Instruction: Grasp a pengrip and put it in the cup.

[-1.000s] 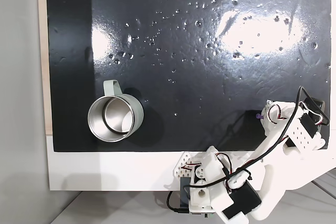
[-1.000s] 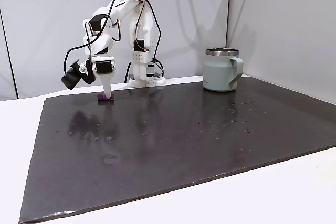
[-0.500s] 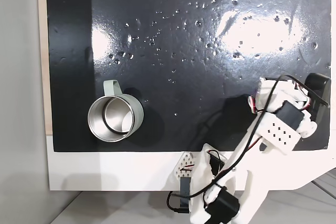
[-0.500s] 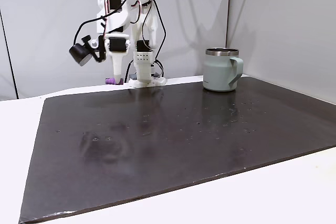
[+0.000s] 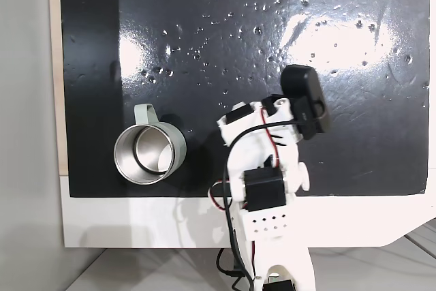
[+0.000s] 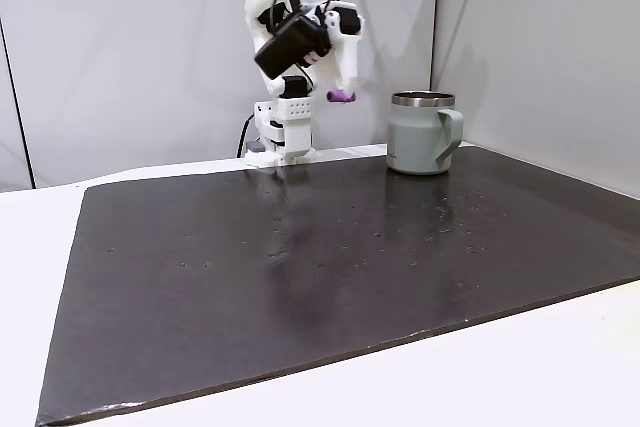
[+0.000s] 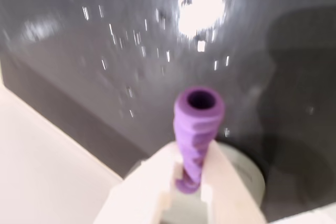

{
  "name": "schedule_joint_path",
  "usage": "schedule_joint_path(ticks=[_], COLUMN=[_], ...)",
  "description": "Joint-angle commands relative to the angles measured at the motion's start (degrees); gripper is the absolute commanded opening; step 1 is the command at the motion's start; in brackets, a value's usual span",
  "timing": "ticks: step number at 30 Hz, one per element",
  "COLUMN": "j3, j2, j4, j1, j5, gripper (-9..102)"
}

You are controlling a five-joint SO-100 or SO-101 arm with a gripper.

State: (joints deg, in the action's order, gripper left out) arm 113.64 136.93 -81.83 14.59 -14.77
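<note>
The purple ribbed pengrip [image 7: 198,124] sticks out from between two white fingers [image 7: 223,169] in the wrist view, and my gripper [image 7: 193,153] is shut on it. In a fixed view from the side, the gripper [image 6: 338,93] holds the pengrip [image 6: 341,96] high in the air, left of the sage-green cup [image 6: 424,133] and about level with its rim. From above, the cup [image 5: 148,154] stands upright with its steel inside showing, and the white arm [image 5: 264,168] sits to its right, hiding the pengrip. A pale round shape [image 7: 247,177] lies blurred behind the fingers.
The black mat [image 6: 330,267] is glossy with scattered water drops [image 5: 259,5]. A white border [image 5: 136,219] runs along the mat near the arm's base [image 6: 285,132]. Grey walls stand behind and beside the cup. The wrist camera [image 5: 306,100] juts out over the mat.
The gripper lifted the pengrip off the mat and the arm swung across, in the view from above from the right edge toward the cup, rising to rim height.
</note>
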Motion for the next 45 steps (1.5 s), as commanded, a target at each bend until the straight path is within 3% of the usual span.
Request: schedule_joint_path(ticks=[1, 13, 24, 33, 39, 45], j3=[-4.9, -10.3, -11.3, -10.7, -11.1, -10.8], j2=[0.6, -3.2, -9.1, -9.2, -8.9, -8.7], j4=[-2.0, 1.5, 9.0, 9.1, 7.6, 7.6], j1=[10.2, 33.2, 39.3, 41.6, 41.7, 41.8], j5=[3.1, 10.1, 11.7, 11.0, 11.0, 11.0], gripper=[0, 0, 0, 0, 27, 30])
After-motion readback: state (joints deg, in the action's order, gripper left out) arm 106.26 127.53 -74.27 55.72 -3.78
